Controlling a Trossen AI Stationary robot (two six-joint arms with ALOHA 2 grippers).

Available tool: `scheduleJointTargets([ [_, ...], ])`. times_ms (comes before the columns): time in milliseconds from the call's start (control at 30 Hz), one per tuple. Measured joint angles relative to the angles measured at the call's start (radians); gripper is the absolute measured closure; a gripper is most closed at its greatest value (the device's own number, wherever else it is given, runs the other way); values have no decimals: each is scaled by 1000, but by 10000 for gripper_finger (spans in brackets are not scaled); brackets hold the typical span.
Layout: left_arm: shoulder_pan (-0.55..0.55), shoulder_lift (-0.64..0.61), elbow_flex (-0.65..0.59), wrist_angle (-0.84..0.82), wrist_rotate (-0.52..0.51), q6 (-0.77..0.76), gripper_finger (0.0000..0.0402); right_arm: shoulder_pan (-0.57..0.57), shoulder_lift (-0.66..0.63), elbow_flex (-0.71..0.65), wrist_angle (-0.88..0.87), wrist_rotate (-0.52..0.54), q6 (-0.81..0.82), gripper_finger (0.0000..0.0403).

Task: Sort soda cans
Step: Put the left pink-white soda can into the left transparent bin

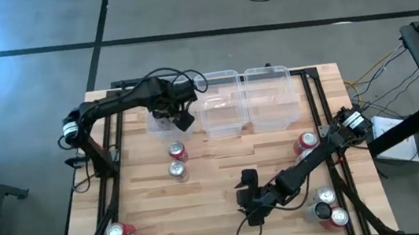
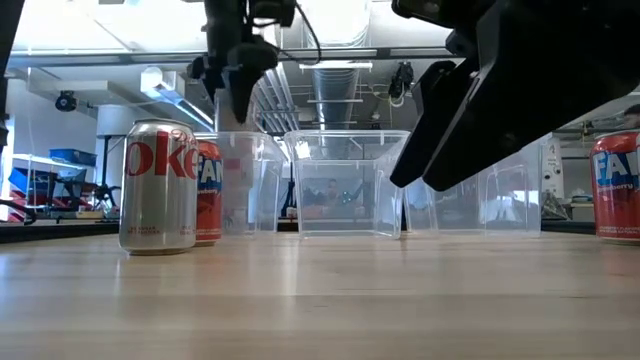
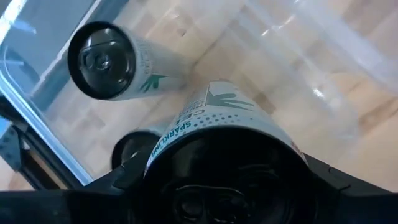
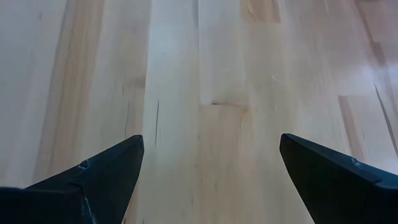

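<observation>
Table (image 1: 223,171) filling centre of high view. Three clear bins (image 1: 224,104) sitting in row at upper centre. Left gripper (image 1: 180,114) hanging over leftmost bin, fingers clamping white can (image 3: 227,121). Right gripper (image 1: 249,198) hovering lower centre, fingers (image 4: 99,174) spread wide, holding nothing. Remaining soda cans (image 1: 176,161) standing scattered: centre-left, lower left, right.

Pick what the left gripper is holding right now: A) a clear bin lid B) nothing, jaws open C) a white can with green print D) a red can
C: in the left wrist view the left gripper is closed around a white can with green print, held above the leftmost clear bin, where two other cans already stand.
</observation>
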Motion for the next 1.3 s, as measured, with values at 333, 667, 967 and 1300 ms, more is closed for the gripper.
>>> scheduleJointTargets([
  [333,52,9,-68,126,56,-7,157,2,0,0,6,0,54,30],
  [667,66,70,-87,143,129,10,157,2,0,0,6,0,63,30],
  [967,66,130,-87,167,135,34,157,2,1,0,4,-14,63,30],
  [1300,67,134,-87,183,123,26,95,2,1,0,4,-22,56,30],
])
